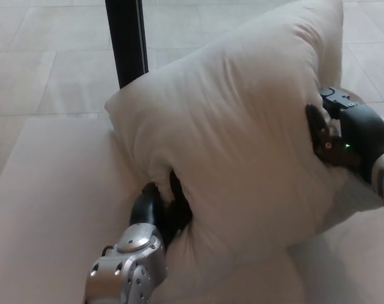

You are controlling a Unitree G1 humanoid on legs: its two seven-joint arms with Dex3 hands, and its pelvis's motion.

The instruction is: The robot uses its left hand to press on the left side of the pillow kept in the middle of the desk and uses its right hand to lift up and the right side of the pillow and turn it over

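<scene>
The white pillow (242, 126) stands tilted on the pale desk (46, 209), its right side raised high and its lower left edge down on the desk. My left hand (160, 209) is pushed deep into a fold at the pillow's lower left, and the fabric hides much of it. My right hand (343, 136) comes in from the right and is shut on the pillow's raised right side, with its fingers (318, 130) pressed into the fabric.
A black upright post (125, 38) rises just behind the pillow's left corner. Beyond the desk lies a light tiled floor (40, 57). The desk's far edge runs level with the post's base.
</scene>
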